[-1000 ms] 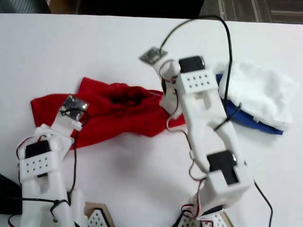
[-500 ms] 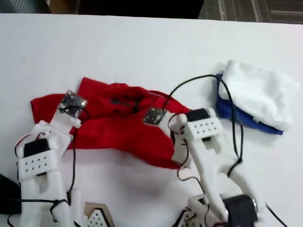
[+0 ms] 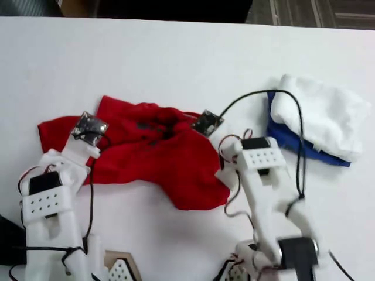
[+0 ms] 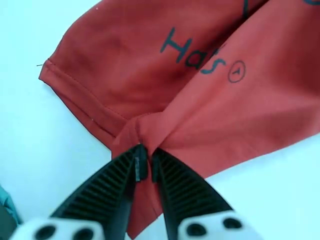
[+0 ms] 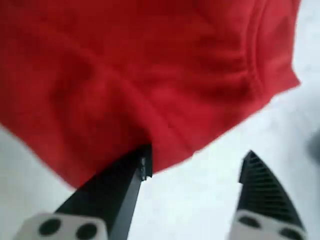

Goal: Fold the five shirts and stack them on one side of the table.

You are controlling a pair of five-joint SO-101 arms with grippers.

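Note:
A red shirt (image 3: 146,155) with dark print lies rumpled across the middle left of the white table (image 3: 176,64). My left gripper (image 4: 145,161) is shut on a pinched fold at the red shirt's (image 4: 200,100) hem, at its left end near the front. My right gripper (image 5: 197,162) is open just above the shirt's (image 5: 125,75) right front corner, one finger (image 5: 132,172) over the cloth and the other over bare table. In the high view the right arm (image 3: 258,170) stands right of that corner.
A folded white shirt (image 3: 319,114) lies on a folded blue shirt (image 3: 293,140) at the right side of the table. Both arm bases sit at the front edge. Bare tabletop stretches across the back and far left.
My right arm drew back from the table's middle toward the front, dragging the red shirt's right part with it; that corner now lies nearer the front. The left arm kept still.

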